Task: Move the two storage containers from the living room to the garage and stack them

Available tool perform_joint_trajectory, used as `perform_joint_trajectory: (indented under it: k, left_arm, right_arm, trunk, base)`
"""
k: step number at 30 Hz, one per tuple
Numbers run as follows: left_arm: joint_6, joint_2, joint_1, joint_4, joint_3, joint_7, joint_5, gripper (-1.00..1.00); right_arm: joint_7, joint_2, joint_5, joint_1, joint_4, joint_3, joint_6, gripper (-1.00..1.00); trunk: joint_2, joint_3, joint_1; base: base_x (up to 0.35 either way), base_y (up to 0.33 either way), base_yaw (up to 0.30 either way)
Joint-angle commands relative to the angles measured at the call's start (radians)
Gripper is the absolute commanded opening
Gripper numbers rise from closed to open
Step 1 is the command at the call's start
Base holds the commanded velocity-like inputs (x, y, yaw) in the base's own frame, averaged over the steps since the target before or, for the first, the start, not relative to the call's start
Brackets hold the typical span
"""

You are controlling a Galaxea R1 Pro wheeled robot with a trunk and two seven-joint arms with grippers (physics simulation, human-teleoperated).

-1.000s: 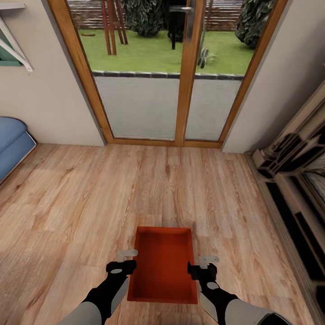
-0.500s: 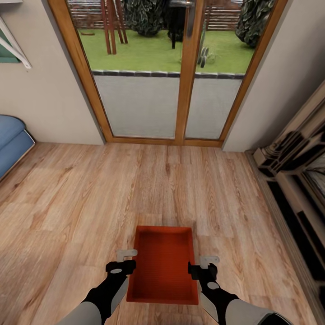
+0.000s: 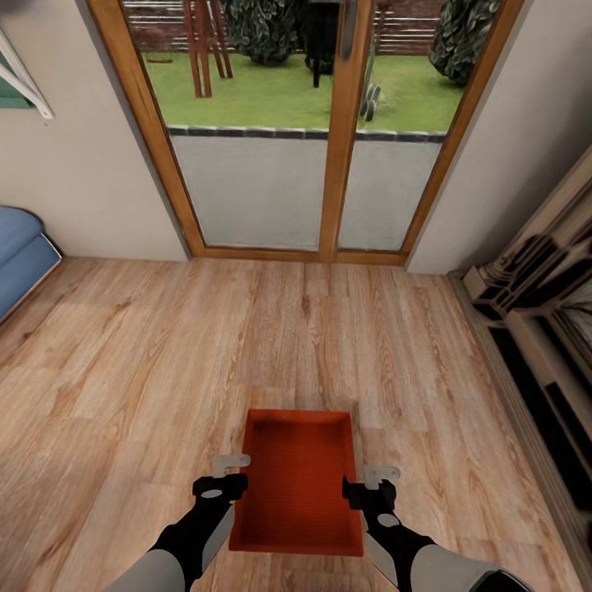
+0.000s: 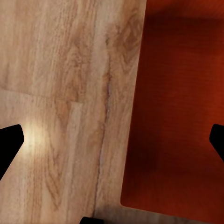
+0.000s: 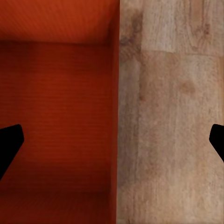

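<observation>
Where wood-plank floor (image 3: 123, 395) runs matte, the rectangular orange-red container (image 3: 296, 481) sits.

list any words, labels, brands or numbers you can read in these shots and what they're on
There are none to read.
The orange-red storage container has plain walls and a plain inside, with no label or mark.
The left gripper and the right gripper carry no lettering.
The glass door, the wood-plank floor and the blue sofa bear no text either.

A matt orange-red storage container (image 3: 296, 485) with finely ribbed walls sits on grained wood-plank floor (image 3: 164, 370).
</observation>
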Motion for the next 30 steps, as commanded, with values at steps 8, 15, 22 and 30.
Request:
perform_joint_trajectory:
  k: [8,15,22,30]
  left_arm:
    - [0.005,0.001,0.000,-0.002,-0.009,0.008,0.010,1.00]
    - [0.005,0.001,0.000,-0.002,-0.009,0.008,0.010,1.00]
    - [0.005,0.001,0.000,-0.002,-0.009,0.008,0.009,1.00]
    - [0.005,0.001,0.000,-0.002,-0.009,0.008,0.008,1.00]
  right_arm:
    - [-0.002,0.000,-0.007,-0.001,0.001,0.009,-0.004,1.00]
    - [-0.002,0.000,-0.007,-0.001,0.001,0.009,-0.004,1.00]
    - [0.003,0.000,-0.008,-0.001,0.000,0.008,-0.004,1.00]
    - [0.004,-0.001,-0.008,-0.001,0.001,0.007,-0.004,1.00]
  trunk:
    - [-0.057,-0.026,0.031]
    - [-0.106,-0.048,0.058]
    - [-0.155,-0.070,0.084]
    - [-0.211,-0.095,0.115]
  base:
    - [0.000,0.000,0.000]
    - [0.000,0.000,0.000]
    - [0.000,0.000,0.000]
    - [0.000,0.000,0.000]
